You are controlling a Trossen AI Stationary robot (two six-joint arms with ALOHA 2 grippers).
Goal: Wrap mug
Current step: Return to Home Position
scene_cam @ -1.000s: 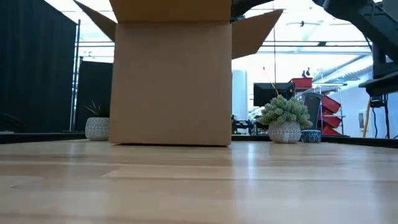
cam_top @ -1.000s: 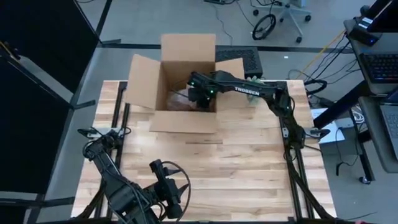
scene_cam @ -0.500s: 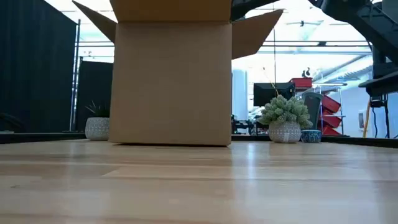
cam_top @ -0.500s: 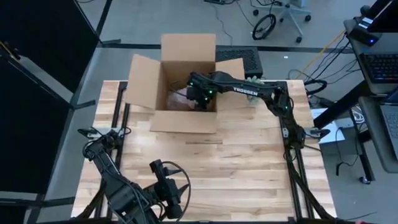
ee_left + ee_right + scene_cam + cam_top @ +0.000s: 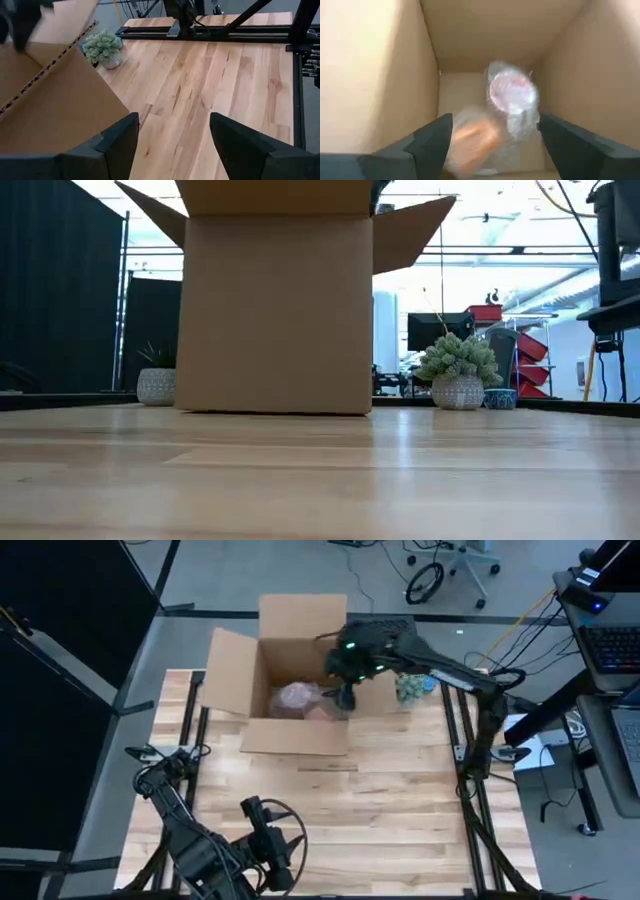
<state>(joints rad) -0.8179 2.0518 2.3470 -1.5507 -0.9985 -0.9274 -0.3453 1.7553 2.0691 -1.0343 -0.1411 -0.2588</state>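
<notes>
The brown cardboard box (image 5: 230, 670) stands open at the far side of the wooden table (image 5: 380, 810), its flaps spread outward. On its floor lie 2 bundles of bubble wrap: the wrapped pink mug (image 5: 512, 97) and, against it, the wrapped orange mug (image 5: 475, 137). From above, the pink bundle sits near the middle of the box and the orange one closer to the front wall. The right arm (image 5: 440, 668) reaches in from the table's right edge, and the right gripper (image 5: 495, 120) hangs over the box's right-hand side, pointing down into it. Its 2 fingers (image 5: 427, 142) are spread wide and released, with nothing between them; both bundles lie below, apart from the fingers. The left arm (image 5: 190, 840) is folded at the near left corner of the table. The left gripper (image 5: 173, 120) is also spread and empty, its fingers over bare wood, with a box flap to one side of its view. A small potted plant (image 5: 410, 688) stands on the table just beside the box's right flap. From table height the box's front wall fills the middle, that plant shows to its right, and 1 more potted plant (image 5: 157, 380) shows past its left edge.
</notes>
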